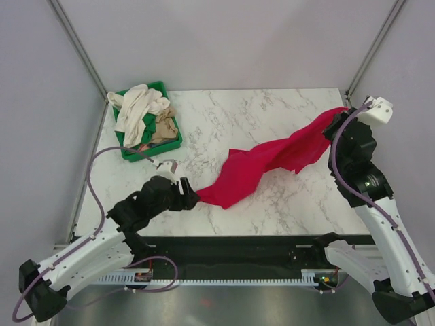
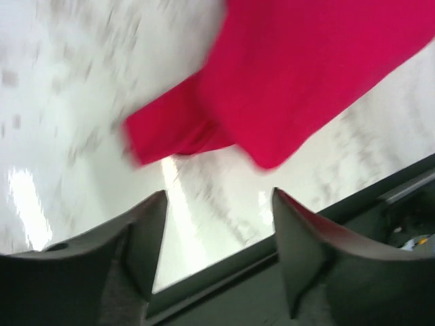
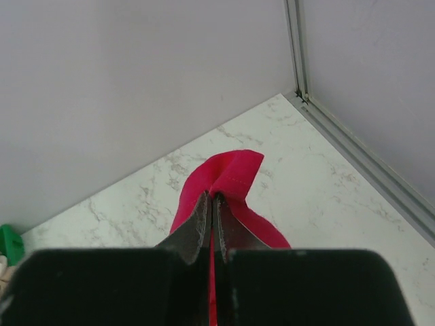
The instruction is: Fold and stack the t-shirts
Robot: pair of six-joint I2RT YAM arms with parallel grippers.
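Shirts, count 3: 1 red shirt (image 1: 265, 161), 1 cream shirt (image 1: 136, 109), 1 tan shirt (image 1: 163, 125). Also 1 table (image 1: 272, 109), 1 tray (image 1: 153, 151), 2 grippers.

Red shirt is the biggest and is unfolded. It's strung out as a long twisted band running diagonally across the marble, from left of centre near the front edge up to the far right. The left end narrows to a tip. The right end is raised off the surface at the right arm.

Cream and tan shirts are both crumpled in the green tray at the far-left corner of the table. Cream sits on top and spills over the far-left rim. Tan is bunched against the tray's right side.

Left gripper (image 2: 219, 192): fingers spread wide, with only bare marble between them. The red hem sits just past the fingertips. The wrist view is blurred, and in the top view the gripper is right at the shirt's left tip, so I can't tell if it touches.

Right gripper (image 3: 212, 195): fingers pressed together, pinching a fold of the red shirt. Cloth pokes out beyond the tips and a red sliver shows between the fingers.
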